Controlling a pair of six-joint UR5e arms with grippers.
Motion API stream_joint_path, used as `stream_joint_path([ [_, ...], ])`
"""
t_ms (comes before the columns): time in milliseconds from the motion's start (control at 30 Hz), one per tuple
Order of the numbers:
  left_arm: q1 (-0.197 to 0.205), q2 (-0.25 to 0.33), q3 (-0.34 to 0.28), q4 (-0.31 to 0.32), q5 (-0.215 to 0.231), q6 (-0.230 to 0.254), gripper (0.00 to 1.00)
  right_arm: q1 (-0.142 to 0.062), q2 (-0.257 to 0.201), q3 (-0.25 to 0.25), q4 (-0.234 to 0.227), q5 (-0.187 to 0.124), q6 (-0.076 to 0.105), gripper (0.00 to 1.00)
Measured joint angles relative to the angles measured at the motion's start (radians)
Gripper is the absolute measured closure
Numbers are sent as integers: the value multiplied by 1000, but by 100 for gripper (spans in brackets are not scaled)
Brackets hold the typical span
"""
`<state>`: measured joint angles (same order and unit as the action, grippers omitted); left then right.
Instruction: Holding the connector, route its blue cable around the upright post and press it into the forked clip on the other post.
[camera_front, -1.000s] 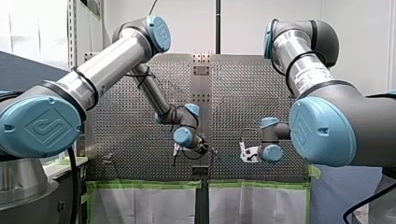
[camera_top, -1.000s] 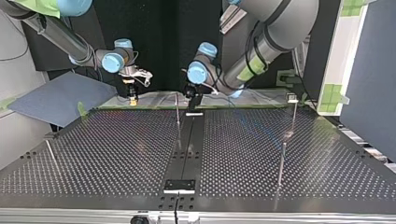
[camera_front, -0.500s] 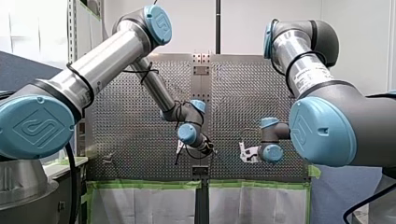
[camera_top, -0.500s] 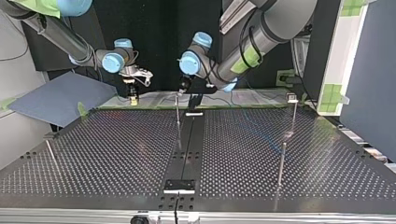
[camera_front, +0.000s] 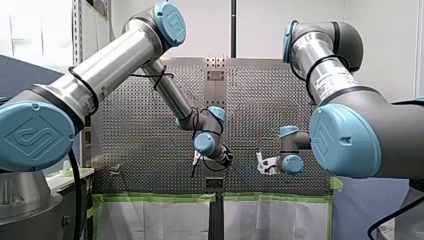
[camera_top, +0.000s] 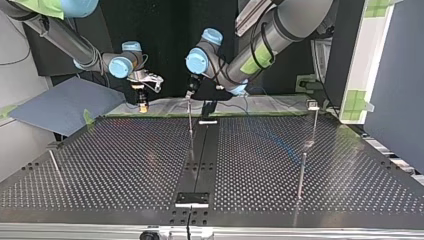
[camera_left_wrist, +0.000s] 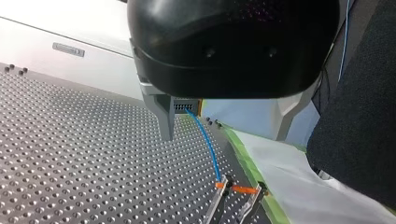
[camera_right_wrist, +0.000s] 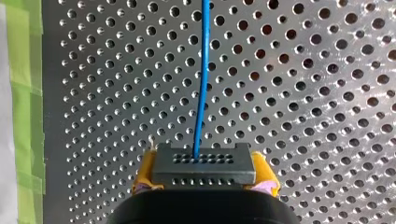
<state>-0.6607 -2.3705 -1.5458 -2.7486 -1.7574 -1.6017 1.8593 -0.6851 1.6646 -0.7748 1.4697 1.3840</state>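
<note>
1. Found the connector clamped in the yellow-padded right end effector, well aside of the forked clip, blue cable reaching one prong.
2. Found the left end effector spread, empty, just above the clip.
3. Risked knocking the cable off that prong through a sideways-drifting descent.
4. Could not tell whether the cable sat inside the fork.

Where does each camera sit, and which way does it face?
Front view: behind the shoulders, looking over the table; my left arm and my right arm show.
Top view: across the table, facing both arms, sides crossed.
Left wrist view: behind my left gripper, looking at blue cable and forked clip.
Right wrist view: behind my right gripper; its fingers clamp the connector.
Shared: both wrist views show blue cable.
</note>
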Motion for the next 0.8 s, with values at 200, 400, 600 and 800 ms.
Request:
stream_joint_path([
  [200,-8,0,0,1,-9,-1,0,0,0,0,0,0,1,100],
  [400,-42,8,-3,-9,-53,0,0,-1,0,0,0,-1,1,100],
  [600,-106,58,-34,-13,-119,-11,0,-1,0,-1,3,-3,2,100],
  [800,-172,124,-92,-8,-186,-66,0,-1,0,-1,4,-4,1,100],
])
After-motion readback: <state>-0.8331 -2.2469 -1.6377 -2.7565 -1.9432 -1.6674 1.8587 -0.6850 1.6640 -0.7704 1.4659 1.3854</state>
